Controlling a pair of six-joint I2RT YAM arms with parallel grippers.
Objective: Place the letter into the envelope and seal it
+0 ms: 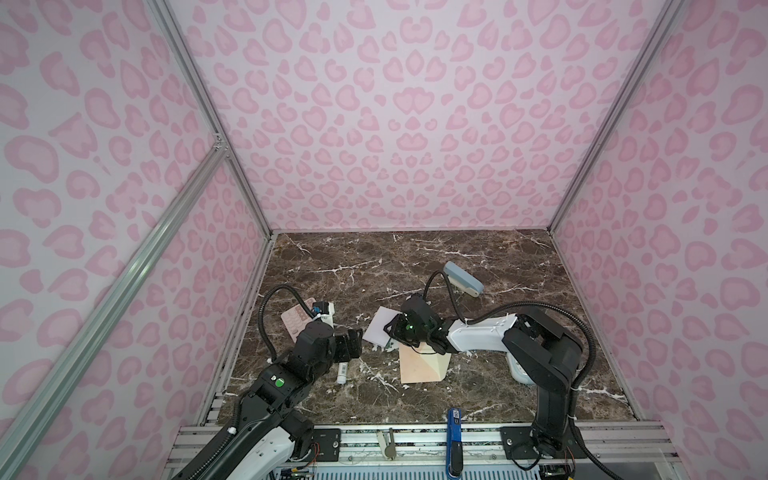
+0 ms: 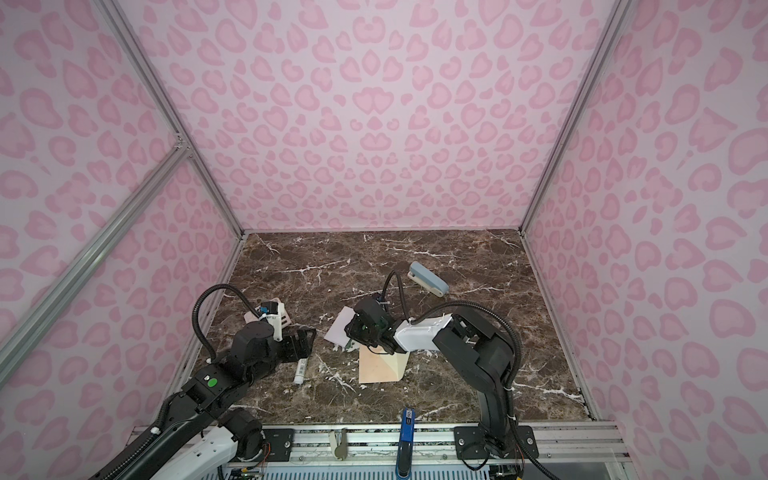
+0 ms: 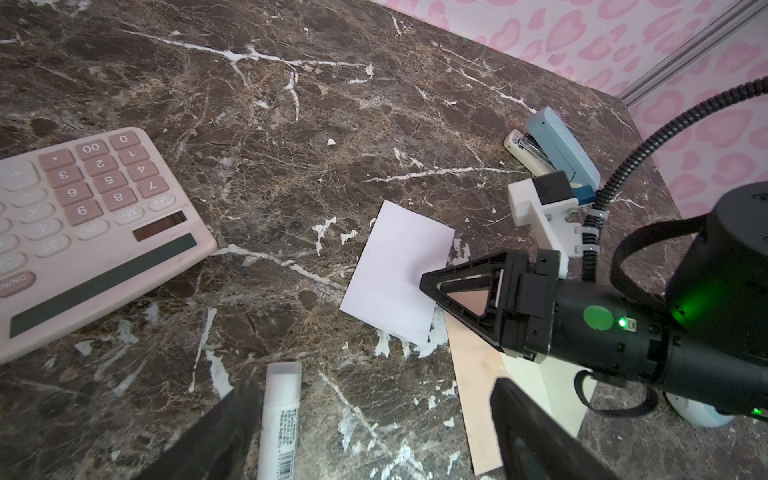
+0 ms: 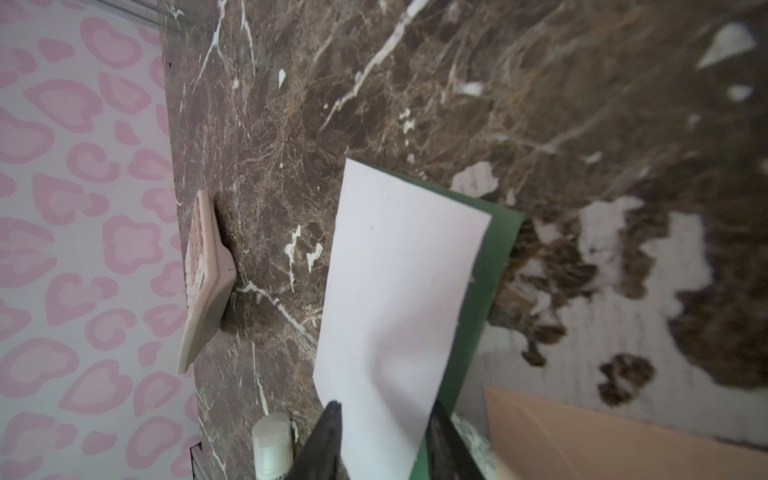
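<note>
Letter (image 3: 395, 270) between calculator (image 3: 95, 232), envelope (image 3: 478, 395); white tube (image 3: 280, 415) near

Readable text, my check | calculator (image 3: 104, 232), left side of the table: I read keys 0, 00, 1 to 9, +, M+, M-, MRC, GT, inverted in the left wrist view | glue stick (image 3: 279, 419), nearer than the calculator: barcode and fine print, too small for me to read

Chunky black housings make up the left arm (image 1: 316, 345) and right arm (image 1: 544, 361), each with a glossy white shell (image 1: 478, 332). Ribbed black cable hose (image 1: 282, 286), white plastic camera bracket (image 3: 536, 208), round green sticker (image 3: 597, 318); the right claw (image 3: 426, 286) is a black open-frame triangle
</note>
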